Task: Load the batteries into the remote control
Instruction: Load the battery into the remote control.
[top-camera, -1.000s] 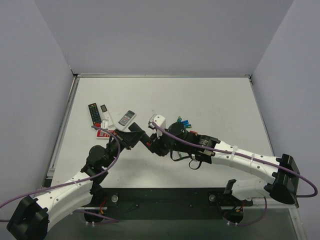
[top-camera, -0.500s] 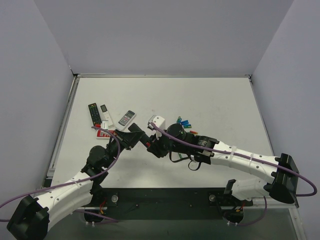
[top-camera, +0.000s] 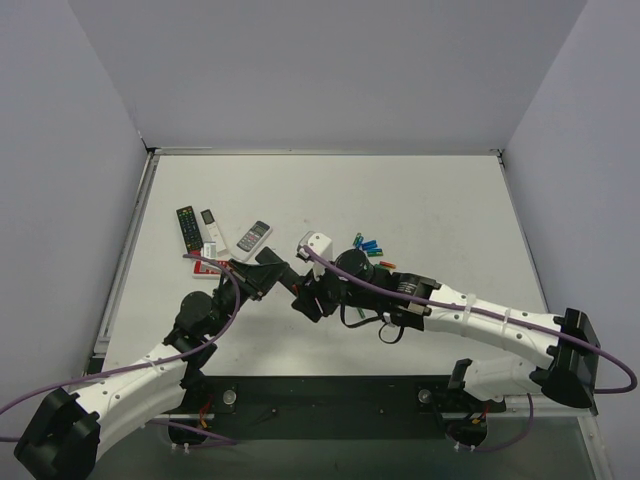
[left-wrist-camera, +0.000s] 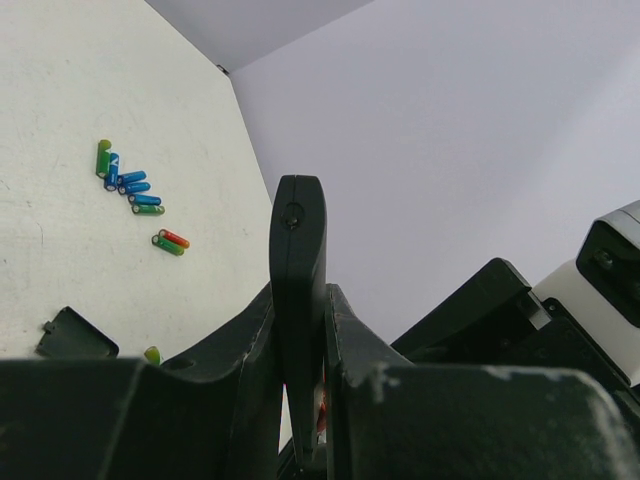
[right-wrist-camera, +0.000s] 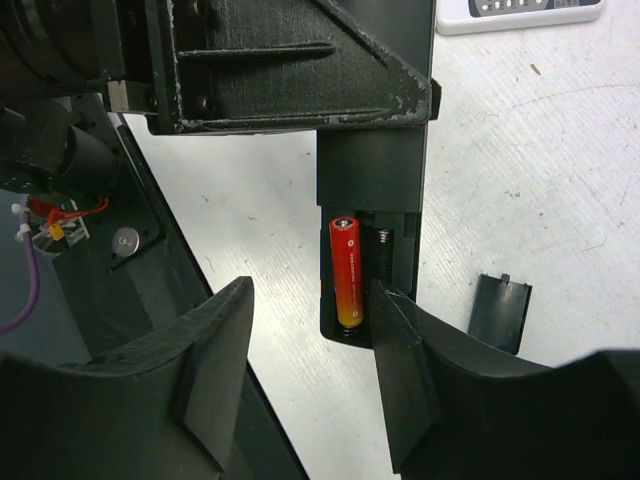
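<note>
Clamping the remote control (left-wrist-camera: 298, 245), the left gripper (left-wrist-camera: 300, 335) holds it between the parted jaws of the right gripper (right-wrist-camera: 310, 365), orange-red battery (right-wrist-camera: 345, 272) in its bay

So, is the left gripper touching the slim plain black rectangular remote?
Touching. The left wrist view shows the slim black rectangular remote control clamped edge-on inside the left gripper, its jaws pressed against both flat faces.
</note>
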